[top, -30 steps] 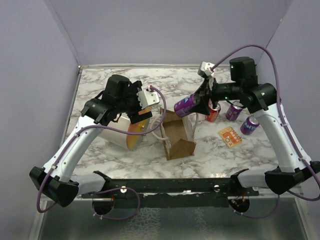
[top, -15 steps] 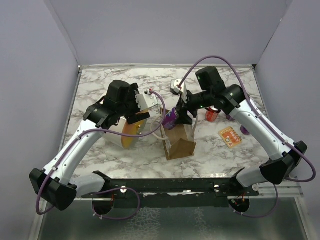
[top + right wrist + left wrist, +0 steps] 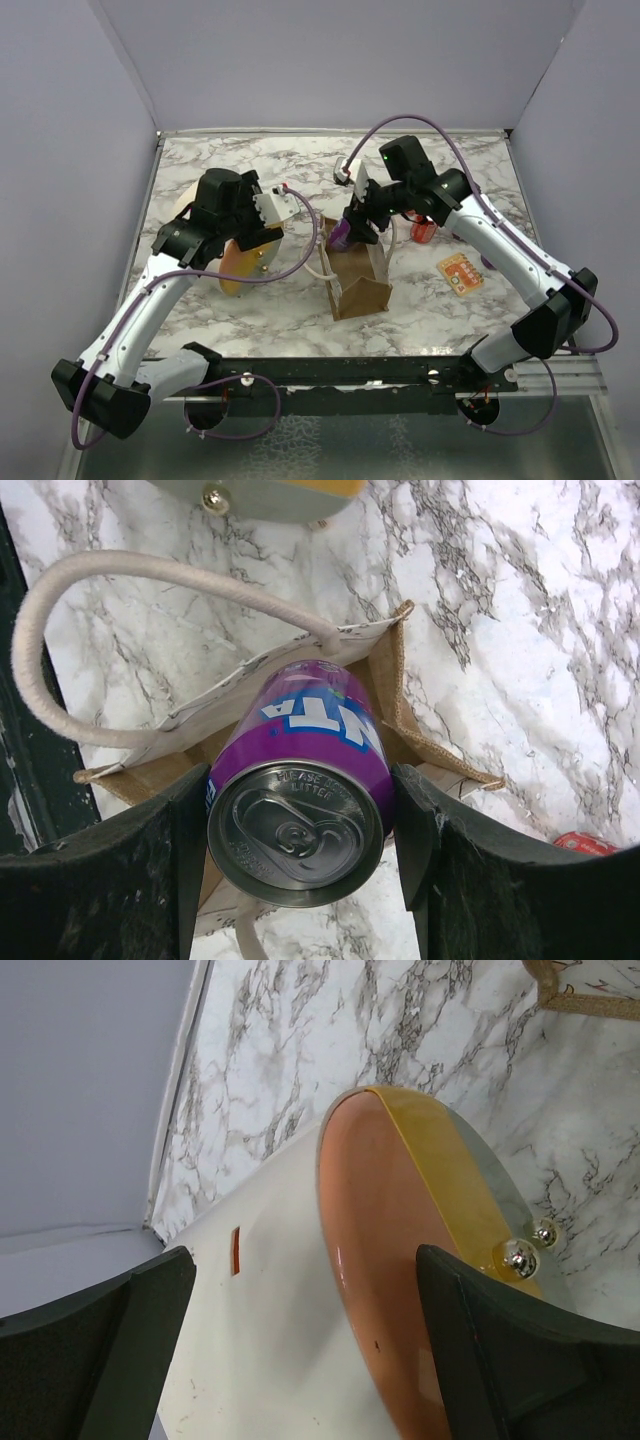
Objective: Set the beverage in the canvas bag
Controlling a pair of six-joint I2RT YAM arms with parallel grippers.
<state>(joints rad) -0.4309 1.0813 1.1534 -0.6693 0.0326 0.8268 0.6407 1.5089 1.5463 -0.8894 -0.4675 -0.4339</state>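
Clamping the purple can [image 3: 305, 730], our right gripper [image 3: 300, 810] aims its long axis down into the open canvas bag [image 3: 398, 670] directly beneath; we judge a straight descent comes next.

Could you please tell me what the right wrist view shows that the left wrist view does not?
Only the right wrist: the right pincer shut on the purple can over the open mouth of the canvas bag, plus a rope handle and a red can. Only the left wrist: the open left pincer straddling the cream cylinder, and the wall. Both: the marble table, the cylinder's end and a corner of the bag.
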